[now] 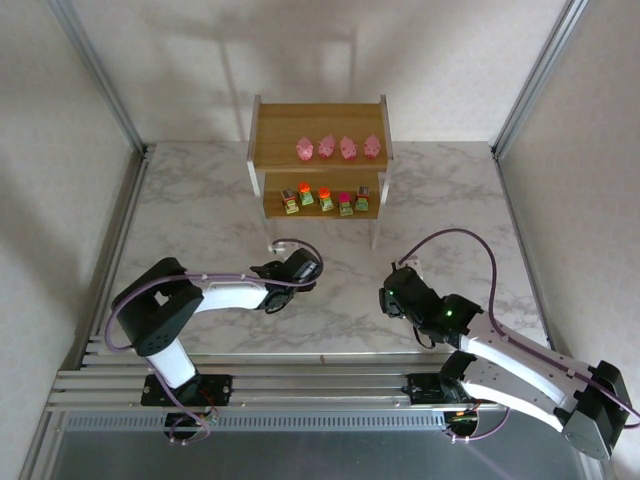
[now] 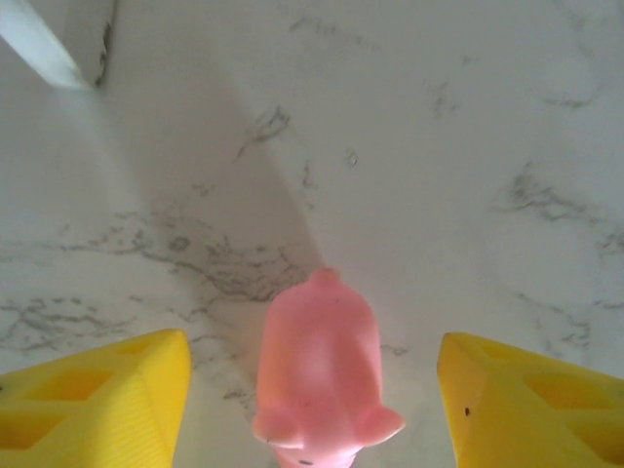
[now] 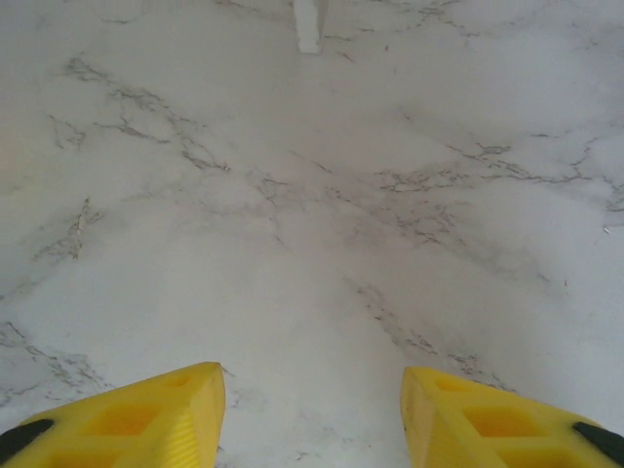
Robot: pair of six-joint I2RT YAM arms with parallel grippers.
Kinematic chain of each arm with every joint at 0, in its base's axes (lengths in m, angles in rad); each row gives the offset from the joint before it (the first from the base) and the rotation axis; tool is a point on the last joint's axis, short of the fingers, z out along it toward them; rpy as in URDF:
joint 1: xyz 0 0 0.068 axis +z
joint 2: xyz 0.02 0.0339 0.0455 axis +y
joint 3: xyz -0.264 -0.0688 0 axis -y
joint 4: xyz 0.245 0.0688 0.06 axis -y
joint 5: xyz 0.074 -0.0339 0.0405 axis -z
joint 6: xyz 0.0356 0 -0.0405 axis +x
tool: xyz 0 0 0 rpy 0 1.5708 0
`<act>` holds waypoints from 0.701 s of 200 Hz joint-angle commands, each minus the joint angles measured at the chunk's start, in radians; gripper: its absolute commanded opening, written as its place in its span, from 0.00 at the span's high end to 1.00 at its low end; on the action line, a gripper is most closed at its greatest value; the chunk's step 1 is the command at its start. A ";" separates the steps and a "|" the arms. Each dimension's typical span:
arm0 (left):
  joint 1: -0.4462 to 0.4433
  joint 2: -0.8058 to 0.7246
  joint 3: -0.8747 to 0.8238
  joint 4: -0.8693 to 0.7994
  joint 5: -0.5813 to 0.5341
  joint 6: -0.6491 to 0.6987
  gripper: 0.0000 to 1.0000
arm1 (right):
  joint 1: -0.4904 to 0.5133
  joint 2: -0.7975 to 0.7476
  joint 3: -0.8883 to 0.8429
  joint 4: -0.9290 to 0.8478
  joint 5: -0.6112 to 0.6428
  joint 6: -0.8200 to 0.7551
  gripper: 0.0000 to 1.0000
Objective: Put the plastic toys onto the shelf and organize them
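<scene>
- Left wrist shows us the left gripper (image 2: pixel 310 346) straddling the pink pig (image 2: pixel 317 375), jaws apart, no contact.
- Its length runs straight ahead, flanks facing the jaws.

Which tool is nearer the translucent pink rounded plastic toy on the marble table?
Left. The left tool, open, straddles the pink toy; the right tool hangs over the marble table, apart.

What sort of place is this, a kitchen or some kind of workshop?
Probably a robotics test booth: a marble-patterned table boxed in by plain white walls, with a metal mounting rail and a small two-tier wooden shelf.
</scene>
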 commanded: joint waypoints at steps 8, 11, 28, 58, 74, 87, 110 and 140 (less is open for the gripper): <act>-0.017 0.006 0.027 -0.071 -0.001 -0.040 0.34 | -0.009 -0.024 -0.013 0.011 0.009 0.025 0.50; -0.018 0.008 0.028 -0.074 -0.001 -0.040 0.34 | -0.009 -0.026 -0.014 0.009 0.009 0.026 0.50; -0.020 0.025 0.040 -0.087 -0.001 -0.038 0.34 | -0.010 -0.033 -0.017 0.010 0.006 0.025 0.50; -0.023 0.065 0.062 -0.096 -0.002 -0.032 0.37 | -0.010 -0.038 -0.018 0.007 0.003 0.025 0.51; -0.023 0.076 0.072 -0.096 -0.010 -0.032 0.39 | -0.012 -0.043 -0.020 0.006 0.001 0.027 0.52; -0.023 0.084 0.077 -0.096 -0.020 -0.033 0.39 | -0.012 -0.048 -0.021 0.006 0.002 0.027 0.56; -0.023 0.089 0.080 -0.102 -0.036 -0.037 0.42 | -0.012 -0.049 -0.022 0.004 0.003 0.028 0.63; -0.024 0.090 0.081 -0.105 -0.042 -0.043 0.45 | -0.012 -0.049 -0.022 0.006 0.001 0.027 0.67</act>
